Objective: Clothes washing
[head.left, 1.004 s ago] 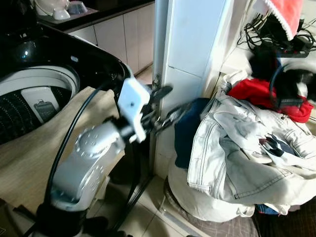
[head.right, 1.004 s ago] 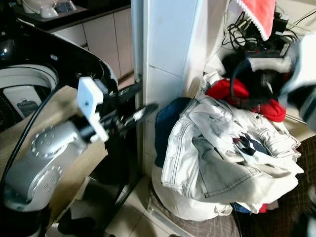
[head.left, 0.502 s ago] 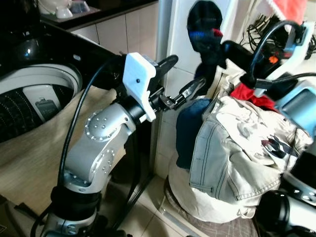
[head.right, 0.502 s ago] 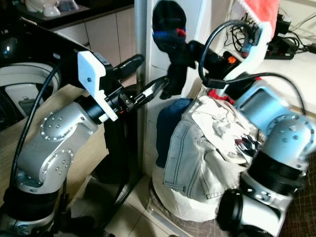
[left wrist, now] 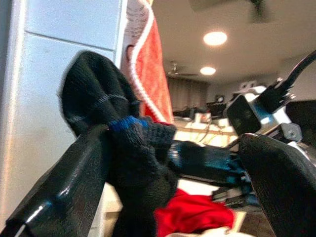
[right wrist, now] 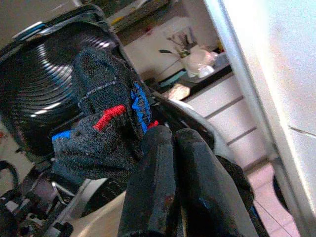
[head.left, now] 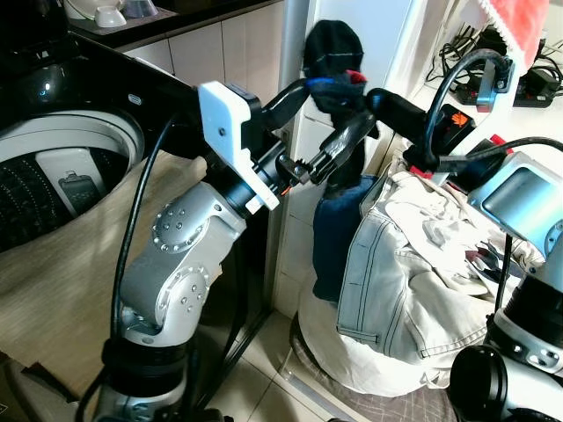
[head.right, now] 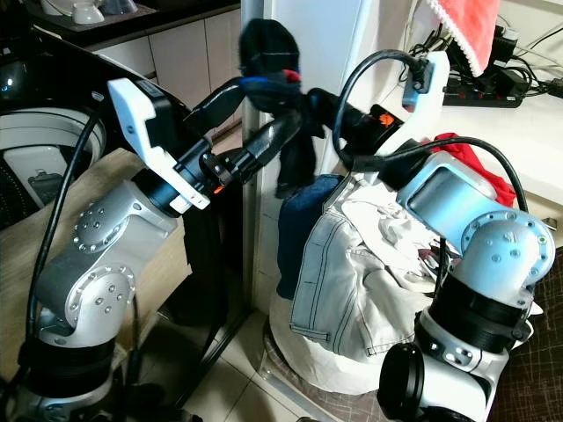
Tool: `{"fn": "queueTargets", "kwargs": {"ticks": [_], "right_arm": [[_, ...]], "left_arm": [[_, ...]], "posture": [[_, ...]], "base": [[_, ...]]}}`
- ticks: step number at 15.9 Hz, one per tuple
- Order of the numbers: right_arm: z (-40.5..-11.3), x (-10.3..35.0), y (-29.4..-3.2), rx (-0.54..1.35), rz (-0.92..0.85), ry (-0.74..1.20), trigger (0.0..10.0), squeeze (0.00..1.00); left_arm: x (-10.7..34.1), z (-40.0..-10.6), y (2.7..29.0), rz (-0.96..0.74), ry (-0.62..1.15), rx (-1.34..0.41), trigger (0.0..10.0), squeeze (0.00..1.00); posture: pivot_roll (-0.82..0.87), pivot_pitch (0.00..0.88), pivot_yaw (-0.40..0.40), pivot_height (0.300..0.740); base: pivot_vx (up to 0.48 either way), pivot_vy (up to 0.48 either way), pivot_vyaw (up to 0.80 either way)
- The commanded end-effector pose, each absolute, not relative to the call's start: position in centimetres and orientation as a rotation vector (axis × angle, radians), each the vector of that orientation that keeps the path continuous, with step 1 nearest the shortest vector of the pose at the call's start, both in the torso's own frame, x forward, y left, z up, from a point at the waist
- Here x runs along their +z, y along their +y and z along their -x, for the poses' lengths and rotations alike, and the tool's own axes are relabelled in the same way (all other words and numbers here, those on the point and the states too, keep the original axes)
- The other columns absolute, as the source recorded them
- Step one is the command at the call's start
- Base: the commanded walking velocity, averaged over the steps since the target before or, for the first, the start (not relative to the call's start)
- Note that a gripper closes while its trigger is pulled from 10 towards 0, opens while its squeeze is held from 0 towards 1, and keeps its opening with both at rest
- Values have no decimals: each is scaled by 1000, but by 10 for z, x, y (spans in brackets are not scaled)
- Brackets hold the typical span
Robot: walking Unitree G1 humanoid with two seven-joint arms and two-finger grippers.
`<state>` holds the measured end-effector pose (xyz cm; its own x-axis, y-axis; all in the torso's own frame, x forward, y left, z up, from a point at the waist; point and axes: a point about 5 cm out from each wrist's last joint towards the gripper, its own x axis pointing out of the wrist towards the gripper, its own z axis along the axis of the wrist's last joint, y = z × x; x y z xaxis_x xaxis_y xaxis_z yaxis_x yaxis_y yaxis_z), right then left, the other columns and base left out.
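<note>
While both arms are raised in front of the white pillar (head.left: pixel 352 53), I hold a dark knitted sock with blue and red bands (head.left: pixel 332 66) in the air between them. My right gripper (right wrist: pixel 165 148) has its two black fingers pressed together on the sock's cuff, pinching it firmly. My left gripper (head.left: pixel 330 123) is spread wide, one finger above and one below the hanging part of the sock; in the left wrist view the sock (left wrist: pixel 126 143) hangs between the parted fingers (left wrist: pixel 64 187), resting against one of them, with nothing clamped.

The sock is above the pile of laundry, a pale washed-denim garment (head.left: pixel 413 281) draped over a navy cloth (head.left: pixel 332 229) and a red one (head.right: pixel 475 154), heaped near the foot of the pillar. The black top-loading washing machine (head.left: pixel 53 149) stands to my left with its lid up and its round drum opening (head.left: pixel 44 193) exposed; a beige wooden table top stands in front of the drum.

I judge the step in hand to be the transfer of one item from pile to machine, caught at a hand-over. The next move calls either for closing the left fingers on the sock before the right lets go, or for swinging the right arm leftward across the pillar to release over the drum opening.
</note>
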<state>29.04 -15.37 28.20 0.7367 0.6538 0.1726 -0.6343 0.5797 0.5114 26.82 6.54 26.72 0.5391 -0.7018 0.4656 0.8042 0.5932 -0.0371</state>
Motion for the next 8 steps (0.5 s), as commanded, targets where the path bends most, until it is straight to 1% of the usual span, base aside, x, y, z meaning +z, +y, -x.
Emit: {"fn": "queueTargets", "kwargs": {"ticks": [1, 2, 3, 4, 5, 7, 8], "right_arm": [[-285, 280, -150, 771, -565, 48, 0, 0], [-283, 279, -147, 778, -563, 51, 0, 0], [-282, 279, -145, 786, -560, 52, 0, 0], [-280, 280, -140, 807, -560, 52, 0, 0], [-280, 280, -139, 809, -560, 52, 0, 0], [-279, 279, -136, 813, -554, 60, 0, 0], [-279, 278, -135, 817, -557, 63, 0, 0]], "left_arm": [[268, -263, 61, 291, -416, -957, 10000, 1000], [261, -262, 55, 286, -356, -985, 10000, 588], [256, -264, 53, 269, -328, -966, 10000, 0], [250, -268, 52, 243, -305, -914, 10000, 0], [251, -268, 52, 241, -309, -914, 10000, 0], [258, -267, 52, 288, -360, -911, 10000, 0], [259, -267, 52, 304, -355, -919, 980, 0]], "posture": [[-74, 16, -62, 740], [-75, 17, -60, 740], [-77, 17, -58, 740], [-78, 17, -56, 740], [-78, 17, -56, 740], [-77, 18, -57, 740], [-75, 18, -58, 740]], "base": [[0, 0, 0], [0, 0, 0], [0, 0, 0], [0, 0, 0], [0, 0, 0], [0, 0, 0], [0, 0, 0]]}}
